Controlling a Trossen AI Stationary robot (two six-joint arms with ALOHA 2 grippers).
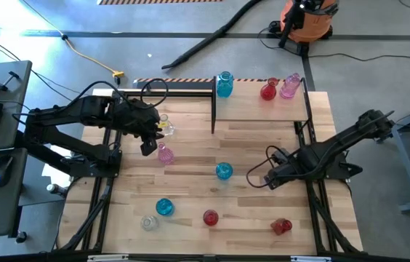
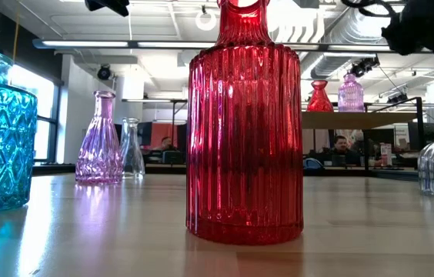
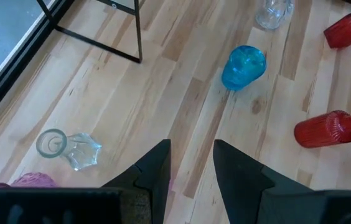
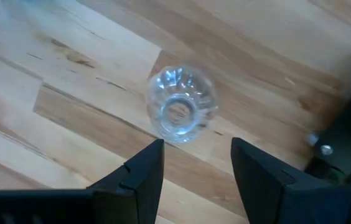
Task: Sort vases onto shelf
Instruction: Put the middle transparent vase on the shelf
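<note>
On the plywood-topped shelf (image 1: 263,113) at the table's far right stand a blue vase (image 1: 224,85), a red vase (image 1: 268,91) and a pink vase (image 1: 290,86). Several more vases are on the table: blue (image 1: 224,171), blue (image 1: 164,207), clear (image 1: 149,223), red (image 1: 211,217), and a second red one standing upright (image 1: 281,226). My right gripper (image 4: 194,149) points down, open, above an upright clear vase (image 4: 182,112) and touches nothing. My left gripper (image 3: 191,168) hangs open over a pink vase (image 1: 165,154) and a clear vase (image 3: 70,146).
A bare black frame (image 1: 179,87) stands at the table's far edge, left of the shelf. In the low view a red ribbed vase (image 2: 244,131) is close to the table's near edge. Bare plywood (image 1: 256,204) lies between the vases.
</note>
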